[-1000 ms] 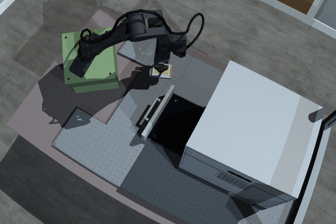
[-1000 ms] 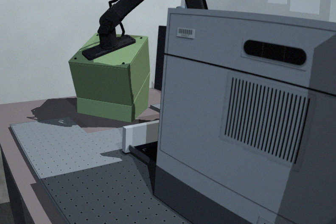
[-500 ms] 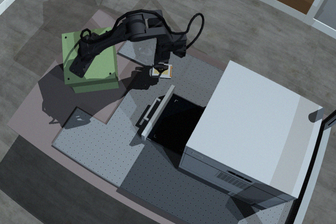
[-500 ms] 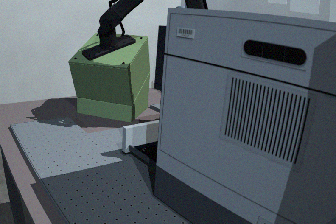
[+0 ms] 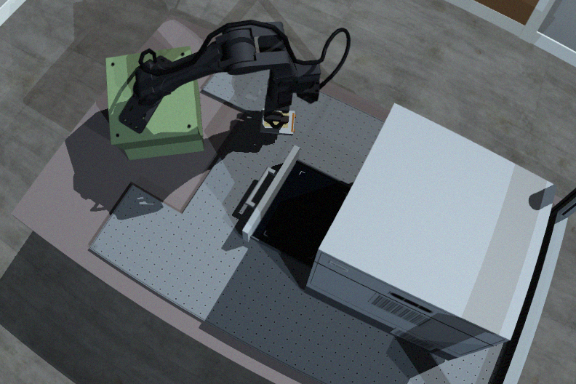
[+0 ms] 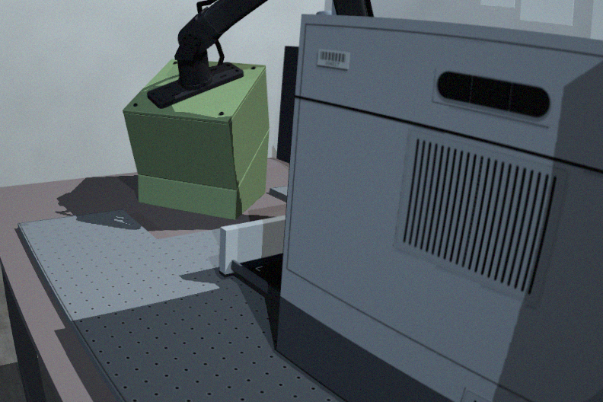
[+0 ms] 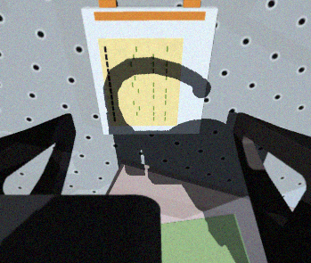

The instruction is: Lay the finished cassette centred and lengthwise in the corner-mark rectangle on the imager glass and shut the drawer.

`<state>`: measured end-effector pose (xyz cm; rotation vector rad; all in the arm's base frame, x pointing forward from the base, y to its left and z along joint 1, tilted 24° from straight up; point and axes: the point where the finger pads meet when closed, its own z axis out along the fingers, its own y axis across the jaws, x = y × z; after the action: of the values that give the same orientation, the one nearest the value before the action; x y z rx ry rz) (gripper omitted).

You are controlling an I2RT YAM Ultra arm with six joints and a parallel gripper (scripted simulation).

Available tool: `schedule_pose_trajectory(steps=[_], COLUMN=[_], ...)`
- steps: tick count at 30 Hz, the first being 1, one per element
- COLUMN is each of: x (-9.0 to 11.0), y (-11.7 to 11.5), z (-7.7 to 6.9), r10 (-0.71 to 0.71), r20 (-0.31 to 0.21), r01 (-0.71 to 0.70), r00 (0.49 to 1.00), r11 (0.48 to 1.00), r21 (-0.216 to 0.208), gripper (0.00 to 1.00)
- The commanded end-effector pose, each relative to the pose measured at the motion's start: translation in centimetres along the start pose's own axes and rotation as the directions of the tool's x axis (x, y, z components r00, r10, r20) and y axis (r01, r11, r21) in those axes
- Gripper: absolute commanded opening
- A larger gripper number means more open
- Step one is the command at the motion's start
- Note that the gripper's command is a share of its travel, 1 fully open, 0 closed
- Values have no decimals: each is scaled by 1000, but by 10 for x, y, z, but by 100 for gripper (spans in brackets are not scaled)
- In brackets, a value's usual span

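The cassette FINISHED [image 7: 149,68] is a white plate with a yellow gel window and an orange strip at its far end. It lies flat on the perforated board, also seen in the overhead view [image 5: 281,122]. My gripper [image 7: 154,122] is open and empty, hanging just above the cassette's near end, fingers wide to either side; it also shows in the overhead view [image 5: 274,118]. The imager IM [image 5: 432,225] is a big white box at the right. Its drawer [image 5: 297,206] stands pulled out, with dark glass and white corner marks, and nothing lies on it.
The arm stands on a green block [image 5: 153,102] at the left. The drawer's white front panel with handle [image 5: 268,194] stands between the cassette and the glass. In the side view the imager [image 6: 442,201] hides the gripper and cassette.
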<state>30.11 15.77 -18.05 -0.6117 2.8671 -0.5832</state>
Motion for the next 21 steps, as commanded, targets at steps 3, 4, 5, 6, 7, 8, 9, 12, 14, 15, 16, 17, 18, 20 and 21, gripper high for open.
schedule_pose_trajectory(steps=[3,4,5,6,7,8,9,12,14,15,16,17,18,20,21], x=[-21,-21,-21,-22,-22,-22,-22,-22,-23,-23,-23,-23,-23,-23,-24], y=[7,5,4,4,5,7,8,5,5,6,8,8,8,7,6], z=[0,2,4,5,6,7,8,14,16,17,18,18,18,21,23], r10=[5,9,12,12,8,4,2,11,11,7,2,2,2,4,9], r20=[51,49,48,48,49,51,52,48,48,50,52,52,52,51,49], r01=[-4,-8,-11,-11,-8,-4,-2,-11,-11,-6,-2,-2,-2,-4,-9], r00=[999,999,999,999,999,999,999,999,999,999,999,999,999,999,999], r11=[1000,1000,1000,1000,1000,1000,1000,1000,1000,1000,1000,1000,1000,1000,1000], r21=[-11,-11,-10,-10,-11,-11,-11,-10,-10,-10,-11,-11,-11,-11,-10], gripper=[100,100,100,100,100,100,100,100,100,100,100,100,100,100,100])
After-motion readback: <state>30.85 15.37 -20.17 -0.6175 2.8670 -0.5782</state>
